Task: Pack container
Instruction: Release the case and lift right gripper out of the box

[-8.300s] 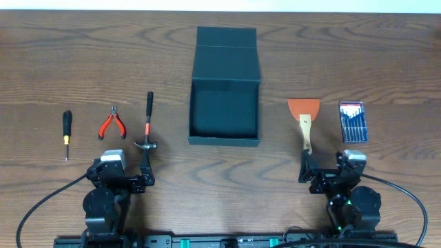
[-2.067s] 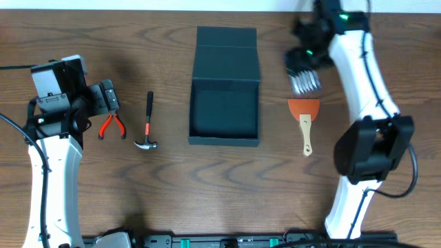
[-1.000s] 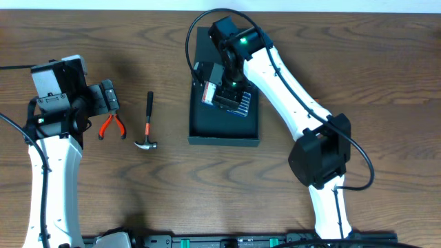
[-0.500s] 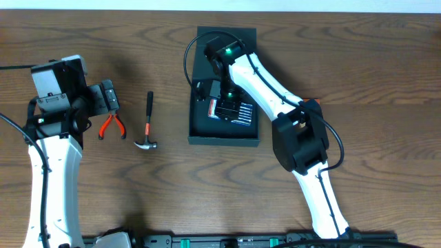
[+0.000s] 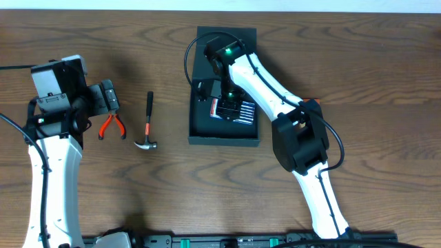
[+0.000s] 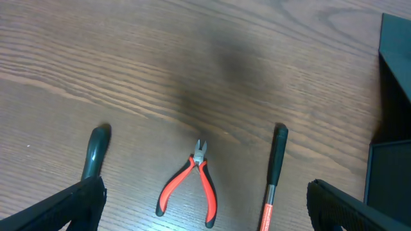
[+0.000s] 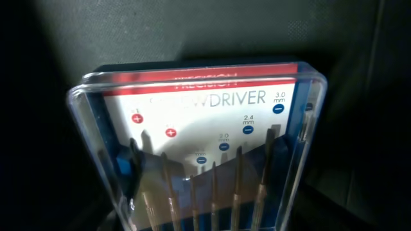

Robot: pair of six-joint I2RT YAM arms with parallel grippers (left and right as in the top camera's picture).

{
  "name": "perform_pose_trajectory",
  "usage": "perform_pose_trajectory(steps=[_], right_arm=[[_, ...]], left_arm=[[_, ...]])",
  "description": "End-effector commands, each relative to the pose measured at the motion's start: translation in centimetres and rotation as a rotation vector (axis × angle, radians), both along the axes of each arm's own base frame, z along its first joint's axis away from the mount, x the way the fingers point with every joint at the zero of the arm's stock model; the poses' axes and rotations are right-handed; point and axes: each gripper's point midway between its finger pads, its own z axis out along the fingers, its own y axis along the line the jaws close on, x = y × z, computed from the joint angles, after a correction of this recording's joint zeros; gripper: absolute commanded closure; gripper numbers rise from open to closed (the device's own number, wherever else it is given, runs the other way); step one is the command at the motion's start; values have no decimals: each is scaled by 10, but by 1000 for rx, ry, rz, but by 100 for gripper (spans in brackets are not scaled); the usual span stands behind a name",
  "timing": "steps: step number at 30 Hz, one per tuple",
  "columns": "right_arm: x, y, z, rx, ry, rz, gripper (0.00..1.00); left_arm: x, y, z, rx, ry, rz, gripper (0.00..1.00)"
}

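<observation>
The container (image 5: 225, 140) is a dark box standing open in the middle of the table, its flap lid (image 5: 226, 36) laid back. My right gripper (image 5: 222, 102) reaches down into it, opening to let go of the clear-cased screwdriver set (image 5: 234, 109). In the right wrist view the set (image 7: 205, 122) fills the frame against the box's dark inner wall (image 7: 192, 32), and my fingers are hidden. My left gripper (image 5: 105, 100) is open and empty above the red pliers (image 5: 111, 126). The left wrist view shows the gripper (image 6: 205, 208), the pliers (image 6: 192, 186) and the container's edge (image 6: 393, 45).
A hammer (image 5: 147, 124) lies between the pliers and the container; it also shows in the left wrist view (image 6: 275, 167). A dark screwdriver handle (image 6: 96, 151) lies left of the pliers. The right arm crosses the table right of the container and hides what lies there.
The right arm carried the screwdriver set from the right side over the container and down into it. In the last half second it shifted only slightly. The left arm rose and moved over the pliers, then held still.
</observation>
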Motion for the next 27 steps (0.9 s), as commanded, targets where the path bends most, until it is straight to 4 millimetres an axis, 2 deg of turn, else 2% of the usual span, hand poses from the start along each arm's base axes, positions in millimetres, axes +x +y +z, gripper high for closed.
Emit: perform_pose_trajectory(steps=[1, 7, 9, 12, 18, 21, 24, 26, 27], right_arm=[[2, 11, 39, 42, -84, 4, 1], [6, 12, 103, 114, -211, -13, 1], [12, 2, 130, 107, -291, -66, 1], [22, -27, 171, 71, -420, -145, 1], [40, -110, 262, 189, -623, -461, 1], [53, -179, 299, 286, -707, -736, 1], [60, -244, 310, 398, -702, -1020, 1], [59, -279, 300, 427, -650, -1201, 5], [54, -300, 285, 403, -603, -1308, 6]], left_arm=[[3, 1, 3, 1, -4, -5, 2], [3, 1, 3, 1, -4, -5, 2], [3, 1, 3, 1, -4, -5, 2], [3, 1, 3, 1, -4, -5, 2], [3, 1, 3, 1, -4, -5, 2], [3, 1, 3, 1, -4, -5, 2], [3, 1, 3, 1, -4, -5, 2], [3, 1, 3, 1, -4, -5, 2], [3, 1, 3, 1, -4, -5, 2]])
